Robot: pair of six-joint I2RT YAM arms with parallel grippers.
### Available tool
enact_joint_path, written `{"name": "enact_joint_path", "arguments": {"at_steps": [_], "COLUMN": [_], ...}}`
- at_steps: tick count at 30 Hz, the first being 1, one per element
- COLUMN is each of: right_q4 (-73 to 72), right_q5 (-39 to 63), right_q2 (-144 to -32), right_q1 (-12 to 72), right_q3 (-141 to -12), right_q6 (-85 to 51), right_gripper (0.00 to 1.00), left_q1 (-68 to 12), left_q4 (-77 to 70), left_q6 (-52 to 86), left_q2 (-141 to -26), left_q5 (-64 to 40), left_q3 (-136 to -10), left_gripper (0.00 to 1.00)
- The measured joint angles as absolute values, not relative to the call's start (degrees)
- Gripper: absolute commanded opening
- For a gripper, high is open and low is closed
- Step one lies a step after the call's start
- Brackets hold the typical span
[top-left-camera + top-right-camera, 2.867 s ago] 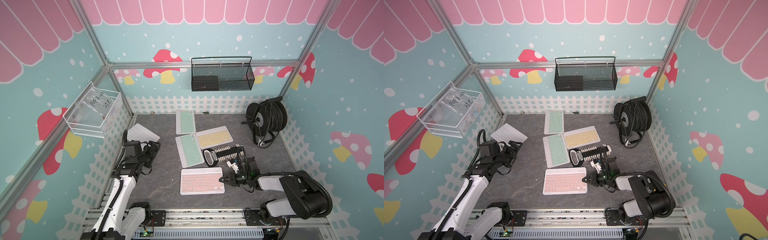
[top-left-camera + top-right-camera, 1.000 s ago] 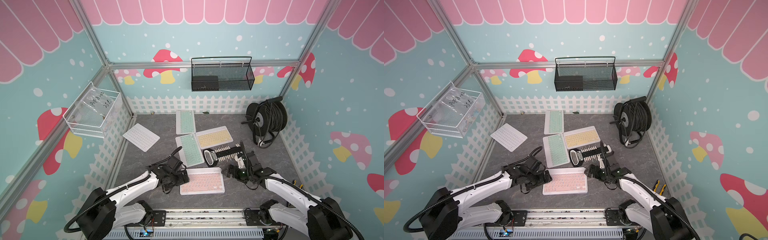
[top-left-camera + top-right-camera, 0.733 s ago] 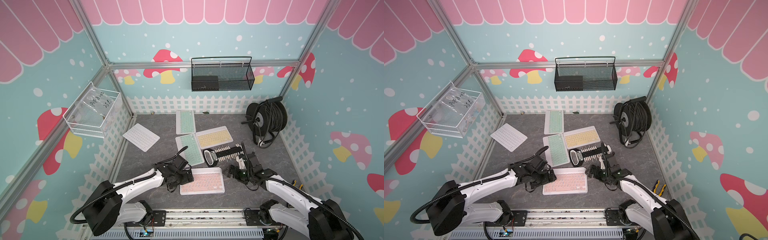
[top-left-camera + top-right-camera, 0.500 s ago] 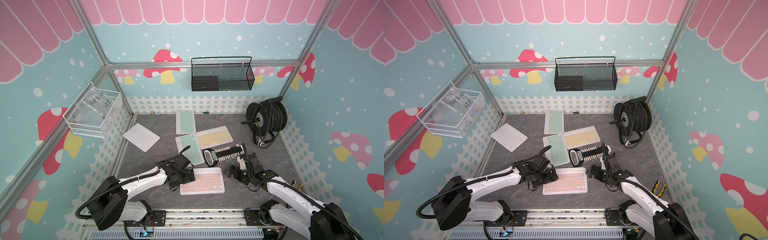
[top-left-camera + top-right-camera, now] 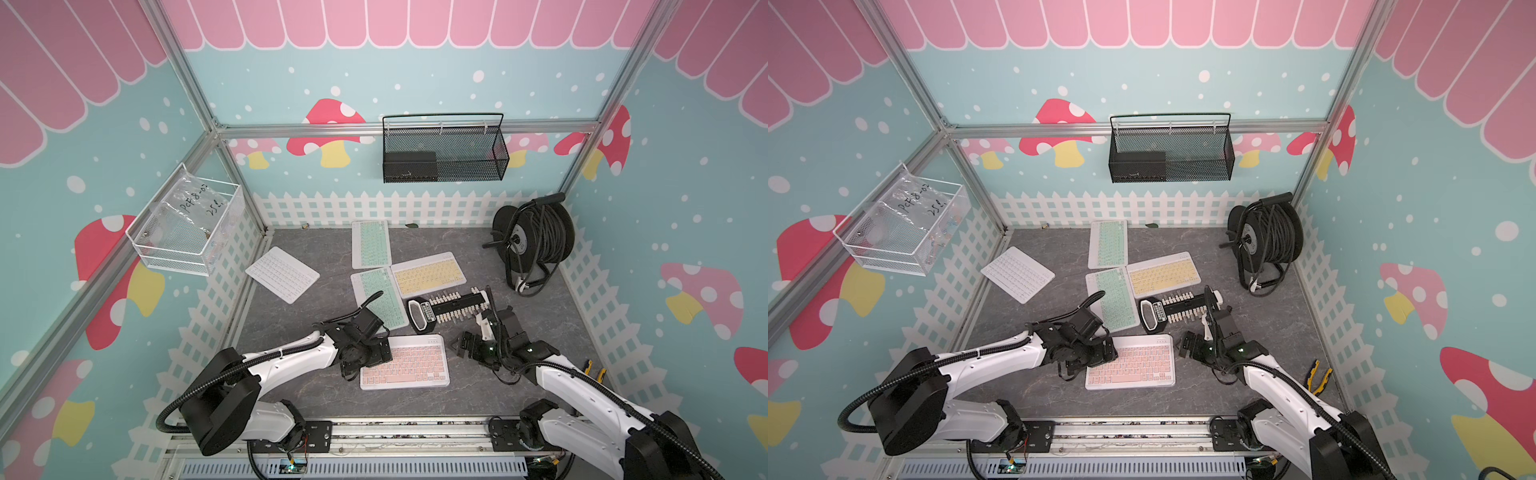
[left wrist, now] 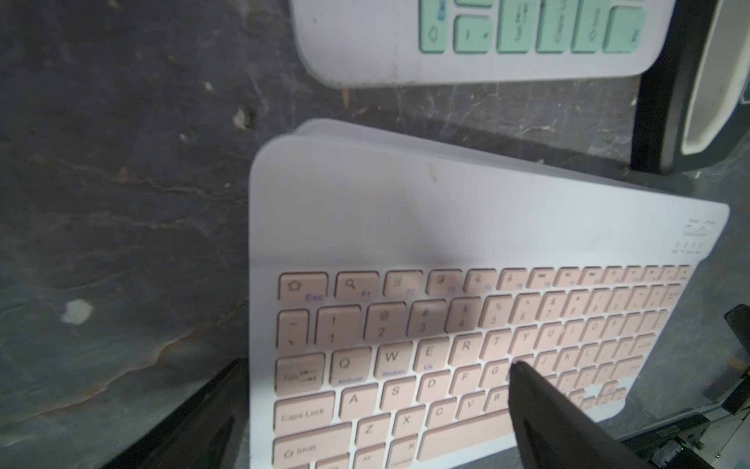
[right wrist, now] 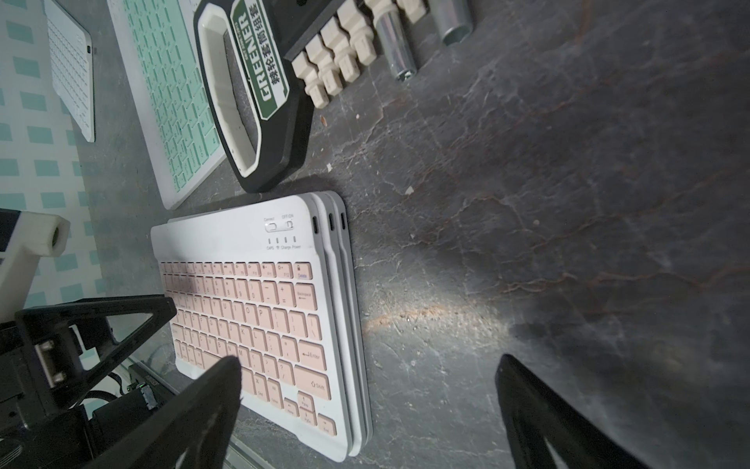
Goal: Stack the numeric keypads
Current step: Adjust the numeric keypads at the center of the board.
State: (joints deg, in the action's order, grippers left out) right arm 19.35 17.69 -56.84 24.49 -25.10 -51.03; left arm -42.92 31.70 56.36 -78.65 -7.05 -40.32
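Reads "GREENER" on black holder [image 7: 259, 69]. Black mesh basket [image 5: 473, 162]: black box [image 5: 409, 166]. White wire basket [image 5: 174, 259]: scribbled-on clear bag [image 5: 195, 203]. Low middle: pink-topped keypad stack [image 5: 409, 363], left end effector [image 5: 370, 363] and right end effector [image 5: 463, 347] wide open at its sides.

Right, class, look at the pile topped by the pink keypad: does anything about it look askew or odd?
Yes. The pile under the pink keypad is not flush: the right wrist view shows three keypads fanned out, their port edges stepped sideways. A black socket holder also lies just beside it, among the keypads.
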Motion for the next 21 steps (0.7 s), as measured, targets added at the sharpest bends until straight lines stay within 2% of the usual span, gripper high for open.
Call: {"name": "enact_joint_path", "arguments": {"at_steps": [16,21], "right_q4": [21.2,21.5], "right_q5": [17.5,17.4], "right_q2": [-52.9,-54.2], "right_q1": [24.5,24.5], "right_q3": [-23.9,-24.2], "right_q6": [-51.0,-49.5], "right_gripper": [1.0,1.0], "left_q1": [-44.8,-44.8], "left_q4": [35.3,38.6], "left_q6": [57.0,57.3], "left_q2": [-81.1,-77.9], "left_q5": [-4.8,-1.8], "left_q3": [-44.2,-44.3], "left_gripper": [1.0,1.0]}}
